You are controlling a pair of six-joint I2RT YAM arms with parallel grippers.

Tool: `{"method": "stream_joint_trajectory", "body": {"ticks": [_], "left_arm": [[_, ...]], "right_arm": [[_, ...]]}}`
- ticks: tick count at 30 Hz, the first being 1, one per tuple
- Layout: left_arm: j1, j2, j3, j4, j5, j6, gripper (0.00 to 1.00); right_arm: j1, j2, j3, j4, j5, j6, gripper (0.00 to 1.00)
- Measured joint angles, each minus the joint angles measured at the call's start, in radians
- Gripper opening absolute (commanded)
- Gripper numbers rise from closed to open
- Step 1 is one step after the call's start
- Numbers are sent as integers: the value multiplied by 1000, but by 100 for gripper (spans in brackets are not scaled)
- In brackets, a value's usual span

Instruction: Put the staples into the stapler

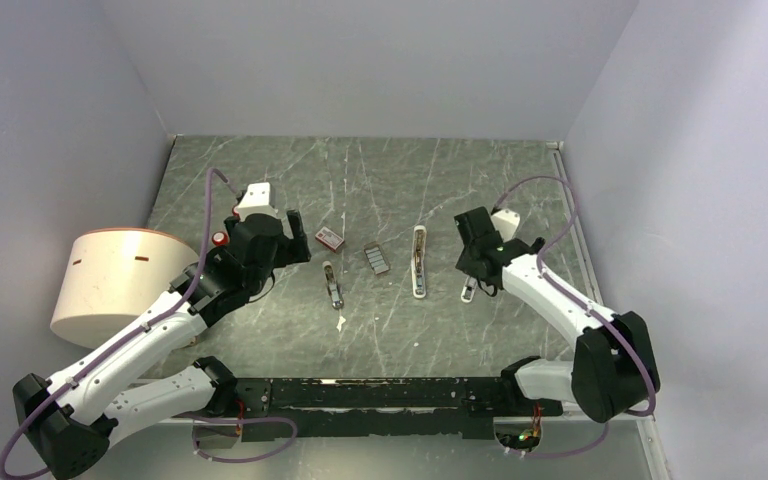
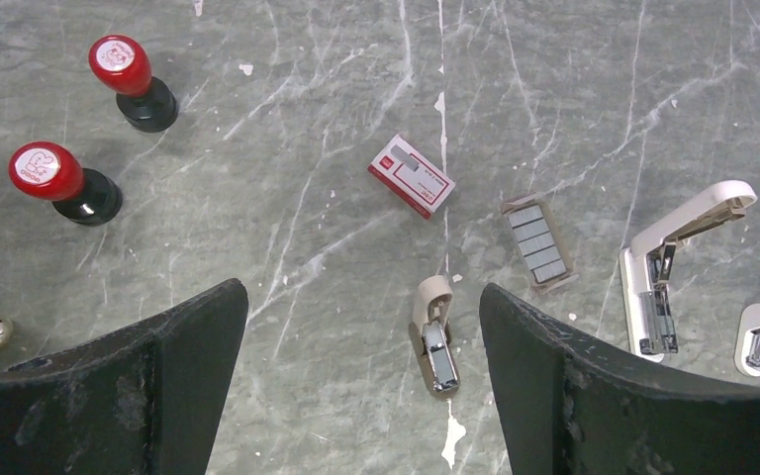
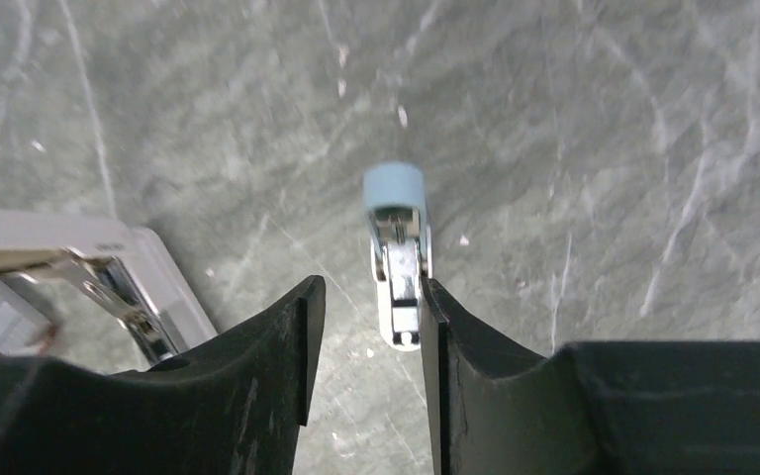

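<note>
Staples (image 1: pixel 377 259) lie near the stapler (image 1: pixel 333 285), well clear of surface (image 1: pixel 410 170) edges; left pincer (image 2: pixel 361 292) wide apart, right pincer (image 3: pixel 368 287) slightly apart.

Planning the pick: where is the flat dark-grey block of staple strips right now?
In the top view, the dark-grey staple block lies between the red-and-white box and the long white stapler, right of the stubby beige stapler.
</note>
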Motion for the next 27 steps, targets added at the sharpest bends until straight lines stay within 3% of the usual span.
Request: {"method": "stream_joint_trajectory", "body": {"ticks": [5, 12, 16, 21, 27], "left_arm": [[0, 0, 0, 0, 34, -7, 93], [0, 0, 0, 7, 137, -18, 95], [0, 5, -4, 42, 226, -27, 96], [0, 69, -18, 115, 372, -35, 97], [0, 202, -20, 190, 516, -52, 97]], "right_arm": [[-48, 0, 72, -6, 20, -49, 60], [-79, 35, 118, -5, 16, -141, 64], [-79, 37, 140, 29, -71, -242, 65], [-70, 55, 212, 105, -216, -331, 74], [-2, 174, 321, 172, -306, -404, 79]]}}
